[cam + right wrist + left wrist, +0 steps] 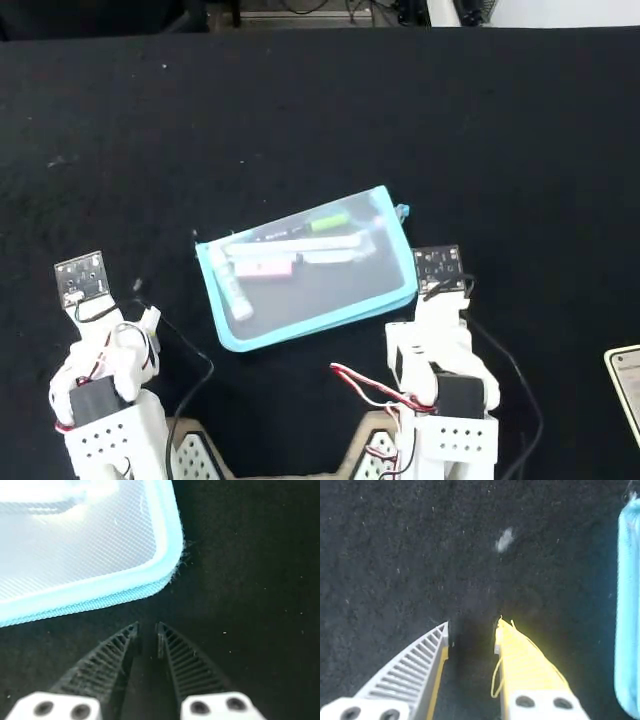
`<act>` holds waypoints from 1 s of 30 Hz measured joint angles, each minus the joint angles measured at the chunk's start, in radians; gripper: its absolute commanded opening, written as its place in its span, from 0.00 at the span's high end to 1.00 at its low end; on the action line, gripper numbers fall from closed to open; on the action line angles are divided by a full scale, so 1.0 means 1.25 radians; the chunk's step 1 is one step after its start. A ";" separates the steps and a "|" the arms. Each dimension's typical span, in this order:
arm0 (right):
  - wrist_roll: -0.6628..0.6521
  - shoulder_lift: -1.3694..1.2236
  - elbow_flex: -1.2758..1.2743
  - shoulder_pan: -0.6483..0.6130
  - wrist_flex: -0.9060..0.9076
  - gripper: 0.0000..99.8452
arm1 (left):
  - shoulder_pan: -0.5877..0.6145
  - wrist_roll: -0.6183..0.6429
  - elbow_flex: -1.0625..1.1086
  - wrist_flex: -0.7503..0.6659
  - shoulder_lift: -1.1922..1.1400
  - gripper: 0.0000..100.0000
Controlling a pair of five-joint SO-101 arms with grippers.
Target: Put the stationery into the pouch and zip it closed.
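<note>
Lying on the black bench [150, 130] between both arms, the blue-edged pouch [300, 305] already holds the stationery [300, 245]. Its long axis slants, with the zip pull [401, 212] at the far corner on the right arm's side. The right gripper [147, 627] sits just beside the pouch's near corner, fingers almost pressed together. The left gripper [472, 625] stands apart, fingers slightly spread and empty. Nothing obstructs.
</note>
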State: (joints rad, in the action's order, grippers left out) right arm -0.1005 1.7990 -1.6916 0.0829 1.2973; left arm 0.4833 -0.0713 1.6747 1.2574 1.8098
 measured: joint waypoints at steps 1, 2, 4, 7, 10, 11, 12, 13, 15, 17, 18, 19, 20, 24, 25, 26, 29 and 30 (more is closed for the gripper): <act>0.000 0.000 0.000 0.000 0.000 0.95 | -0.001 0.000 0.000 0.000 0.007 0.84; 0.000 0.000 0.000 0.000 0.000 0.95 | -0.012 0.001 0.000 0.000 0.010 0.84; 0.000 0.000 0.000 0.000 0.000 0.95 | -0.045 0.000 0.000 0.000 0.011 0.84; 0.000 0.000 0.000 0.000 0.000 0.95 | -0.103 0.000 0.000 0.000 0.011 0.84; 0.000 0.000 0.000 0.000 0.000 0.95 | -0.142 0.000 0.000 0.000 0.011 0.84; 0.000 0.000 0.000 0.000 0.000 0.95 | -0.150 0.000 0.000 0.000 0.011 0.84; 0.000 0.000 0.000 0.000 0.000 0.95 | -0.151 0.000 0.000 0.000 0.011 0.84; 0.000 0.000 0.000 0.000 0.000 0.95 | -0.151 0.000 0.000 0.000 0.011 0.84; 0.000 0.000 0.000 0.000 0.000 0.95 | -0.150 0.000 0.000 0.000 0.011 0.84; 0.000 0.000 0.000 0.000 0.000 0.95 | -0.153 0.000 0.000 0.000 0.011 0.84; 0.000 0.000 0.000 0.000 0.000 0.95 | -0.156 0.000 0.000 0.000 0.011 0.84; 0.000 0.000 0.000 0.000 0.000 0.95 | -0.157 0.000 0.000 0.000 0.011 0.84; 0.000 0.000 0.000 0.000 0.000 0.95 | -0.157 0.000 0.000 0.000 0.011 0.84; 0.000 0.000 0.000 0.000 0.000 0.95 | -0.156 0.000 0.000 0.000 0.011 0.84; 0.000 0.000 0.000 0.000 0.000 0.95 | -0.156 0.000 0.000 0.000 0.011 0.84; 0.000 0.000 0.000 0.000 0.000 0.95 | -0.156 0.000 0.000 0.000 0.011 0.84; 0.000 0.000 0.000 0.000 0.000 0.95 | -0.156 0.000 0.000 0.000 0.011 0.84; 0.000 0.000 0.000 0.000 0.000 0.95 | -0.156 0.000 0.000 0.000 0.011 0.84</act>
State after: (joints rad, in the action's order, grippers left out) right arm -0.1005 1.7990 -1.6916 0.0829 1.2973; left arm 0.2885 -0.0713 1.6747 1.2574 1.8236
